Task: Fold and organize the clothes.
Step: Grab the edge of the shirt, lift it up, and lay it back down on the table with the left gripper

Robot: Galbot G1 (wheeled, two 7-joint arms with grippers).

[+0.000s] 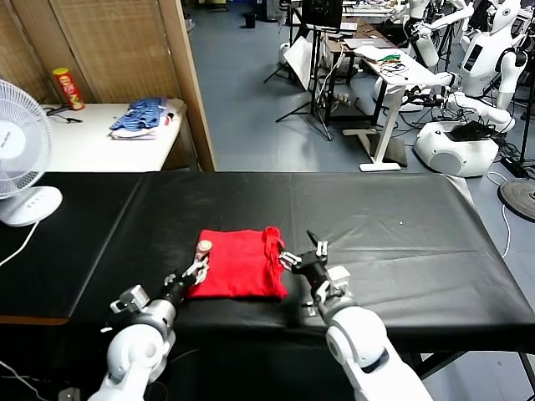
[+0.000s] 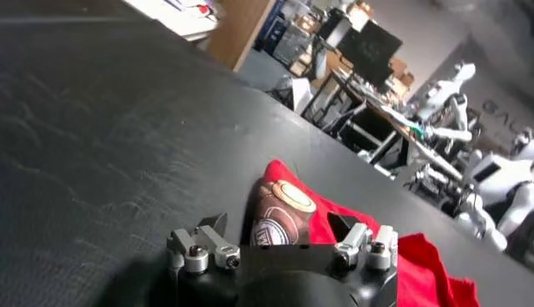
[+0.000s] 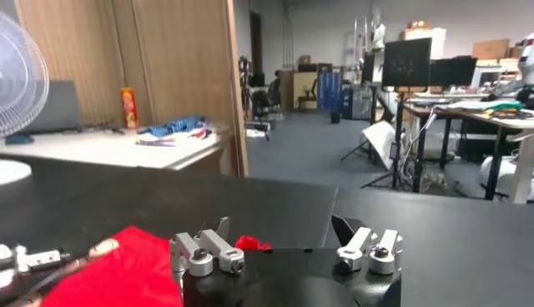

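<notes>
On black table (image 1: 401, 217), folded red T-shirt (image 1: 238, 266) between 2 low, spread grippers: left gripper (image 1: 197, 269), right gripper (image 1: 303, 255).

Both my arms reach forward from the near edge, forearms low and angled inward toward each other. My left claw (image 1: 197, 269) sits at the end of a grey wrist, its fingers spread apart and holding nothing. My right claw (image 1: 303, 253) points forward and slightly left, fingers likewise wide and holding nothing. The two claws sit near each other, not touching.
</notes>
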